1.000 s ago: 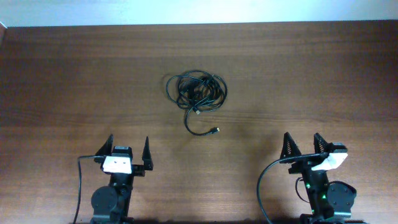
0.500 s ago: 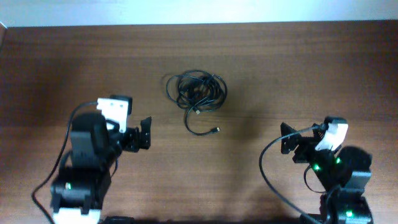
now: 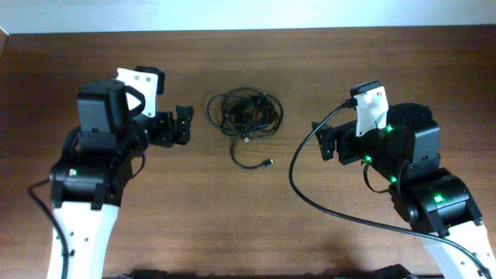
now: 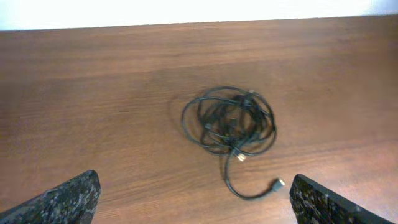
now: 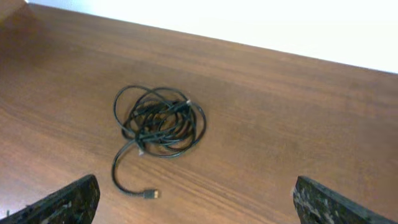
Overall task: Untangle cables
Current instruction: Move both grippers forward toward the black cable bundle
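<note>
- left gripper point(image 3: 184, 125) is spread wide and holds nothing; right gripper point(image 3: 327, 141) is likewise wide and empty.
- nearest ahead of both hands, a loose tail point(image 4: 235, 180) ending in a plug point(image 4: 278, 183) trails out of the bundle toward them.
- just beyond it the cables point(image 3: 246, 115) lie coiled on the table point(image 3: 387, 70), between the two hands and touching neither.
- risk: pinching several strands at once would drag the whole knot instead of loosening it; a thin cord could also slip from the fingers.
- the number of cords is hard to tell, perhaps two; the crossings blur together.
</note>
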Controlling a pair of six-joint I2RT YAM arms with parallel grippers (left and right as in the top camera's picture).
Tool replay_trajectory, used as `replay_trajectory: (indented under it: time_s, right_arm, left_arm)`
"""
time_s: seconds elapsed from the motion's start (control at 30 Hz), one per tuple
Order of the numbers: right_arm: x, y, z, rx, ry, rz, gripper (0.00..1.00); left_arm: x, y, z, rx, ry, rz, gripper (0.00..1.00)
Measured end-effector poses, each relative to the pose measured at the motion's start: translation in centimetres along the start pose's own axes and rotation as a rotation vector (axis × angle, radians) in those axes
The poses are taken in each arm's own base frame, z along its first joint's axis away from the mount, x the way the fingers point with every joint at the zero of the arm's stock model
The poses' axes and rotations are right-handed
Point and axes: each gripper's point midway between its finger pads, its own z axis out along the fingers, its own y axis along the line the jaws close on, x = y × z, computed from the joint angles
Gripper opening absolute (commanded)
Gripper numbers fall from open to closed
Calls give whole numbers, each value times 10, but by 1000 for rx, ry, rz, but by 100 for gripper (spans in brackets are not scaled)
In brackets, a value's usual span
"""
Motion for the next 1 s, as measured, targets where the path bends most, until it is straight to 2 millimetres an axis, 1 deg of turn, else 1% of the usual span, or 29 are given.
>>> replay_trajectory:
  time_s: [0.03,0.1,0.13,0.17,0.2,0.23,0.27,0.33,0.37,0.43,0.5,0.53,0.57,0.6,0.63,0.7,0.77,0.83,0.9,0.93,1.0]
  right_arm:
    - [0,-2,0,14,-1,-7,99]
    - [-1,-11,8,61,16,-12,99]
    - [0,-18,16,93,38,-13,99]
    - [1,-25,26,126,65,-14,99]
    - [3,-28,29,142,93,-13,99]
    - [-1,-30,31,151,97,-14,99]
    - [-7,-32,33,160,93,-17,99]
    - [-14,-34,30,173,85,-20,99]
    - [-11,-36,28,185,99,-22,99]
    - [-3,-41,26,218,131,-25,99]
    - [-1,-46,25,244,143,-28,99]
    - [0,-46,25,248,148,-28,99]
    - [2,-47,24,253,155,-28,99]
    - [4,-48,24,259,164,-29,99]
    - [5,-49,23,262,166,-30,99]
    - [5,-49,23,262,169,-29,99]
    - [8,-49,23,262,178,-29,98]
    - [9,-49,23,262,183,-30,99]
    - [10,-49,22,262,188,-29,99]
    - [11,-49,22,261,193,-29,99]
    - [13,-49,22,261,200,-29,99]
  left_arm:
    - [-1,3,7,-11,4,-11,98]
    - [-5,-1,30,-7,14,-6,98]
    - [-5,-10,52,11,33,8,98]
    - [4,-25,76,41,77,32,98]
    - [6,-32,87,52,88,46,98]
    - [7,-39,97,62,94,60,98]
    - [14,-44,109,67,120,71,98]
    - [31,-47,130,63,184,105,98]
    - [39,-44,139,47,213,115,98]
    - [49,-35,151,7,249,129,98]
    - [62,-16,169,-91,300,148,98]
    - [61,-10,173,-128,301,153,98]
    - [54,-4,176,-163,287,157,98]
    - [37,1,176,-207,237,155,98]
    - [20,3,176,-228,178,148,98]
    - [8,4,176,-241,134,139,98]
    - [5,6,178,-251,120,131,98]
    - [11,7,186,-253,138,132,98]
    - [25,9,200,-256,178,136,98]
    - [37,11,211,-256,215,139,98]
    - [61,9,225,-216,290,132,98]
